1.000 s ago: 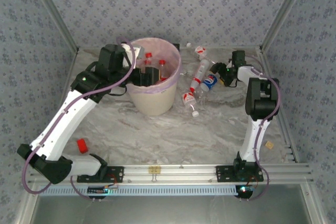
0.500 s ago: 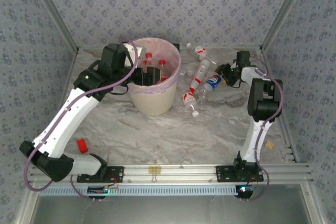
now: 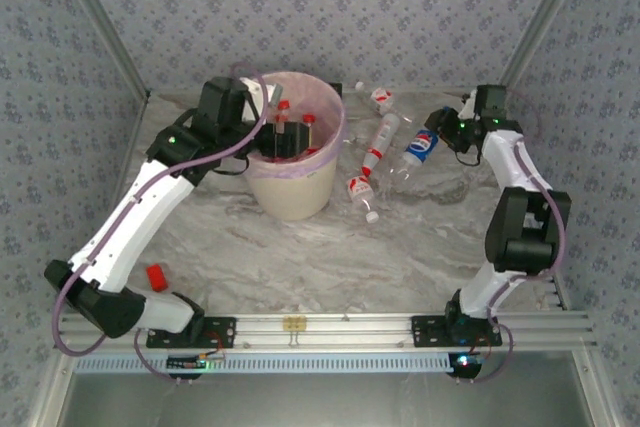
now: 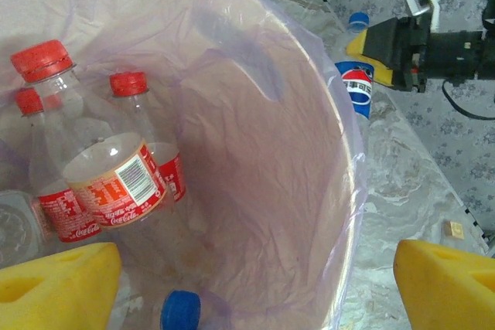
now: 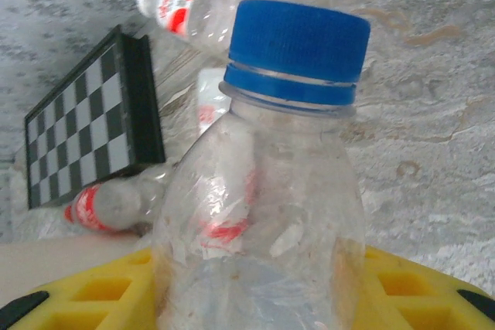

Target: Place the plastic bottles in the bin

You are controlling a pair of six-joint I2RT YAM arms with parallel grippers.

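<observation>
The small clear plastic bottle with a blue cap and blue label (image 3: 422, 145) slants, its cap nearest the right claw (image 3: 442, 137) and its base pointing away toward the round cream bin with a pink bag liner (image 3: 295, 192). The right claw pinches the bottle's shoulder between yellow pads (image 5: 100, 291). The left claw (image 4: 251, 284), spread wide, hangs over the bin, with red-capped, red-labelled clear bottles (image 4: 116, 183) beneath it.

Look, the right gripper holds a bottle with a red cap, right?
No, the cap is blue, not red. The right wrist view shows it: the right gripper holds a bottle with a blue cap.
</observation>
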